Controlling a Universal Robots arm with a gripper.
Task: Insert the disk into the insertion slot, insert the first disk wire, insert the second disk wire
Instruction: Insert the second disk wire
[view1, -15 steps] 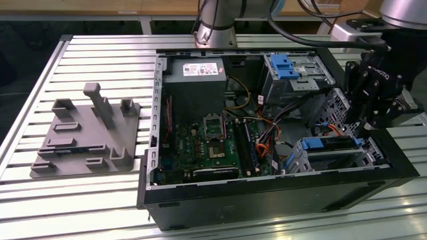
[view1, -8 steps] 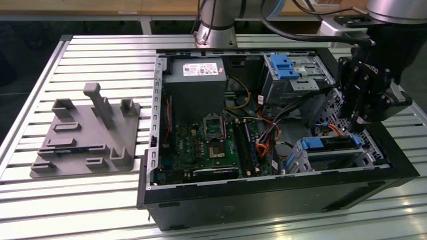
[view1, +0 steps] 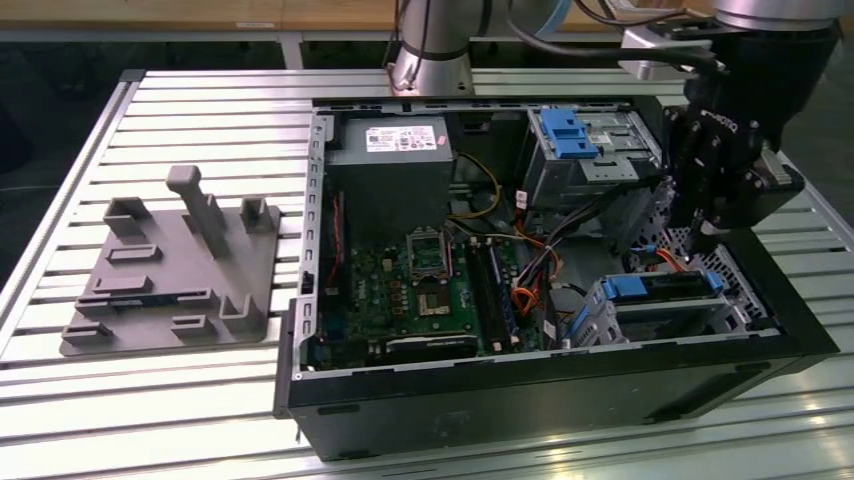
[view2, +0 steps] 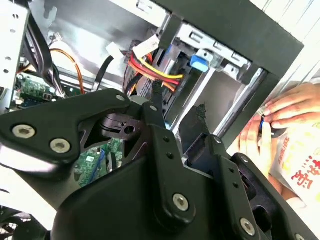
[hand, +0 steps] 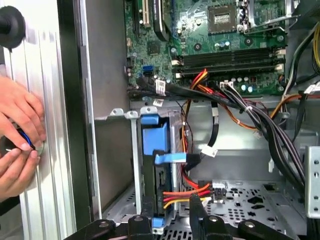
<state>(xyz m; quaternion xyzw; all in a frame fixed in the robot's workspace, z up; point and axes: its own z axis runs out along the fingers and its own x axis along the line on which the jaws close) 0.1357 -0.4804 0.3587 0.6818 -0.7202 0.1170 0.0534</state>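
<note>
The slatted aluminium desk (view1: 200, 410) carries the open black computer case (view1: 534, 375), and the end effector (view1: 697, 238) hangs inside one corner of it. Directly beneath it, the boxy silver perforated drive cage (view1: 597, 318) already holds the black hard drive in its blue plastic caddy (hand: 152, 150). The jaws stand apart, clasping nothing I can make out. The red, orange and yellow wire bundle (hand: 182, 193) lies just beside the fingertips. Seating its plug probably calls for a straight, square push. Case wall and cage edges crowd close, and the freer room lies toward the green motherboard (view1: 427, 290).
</note>
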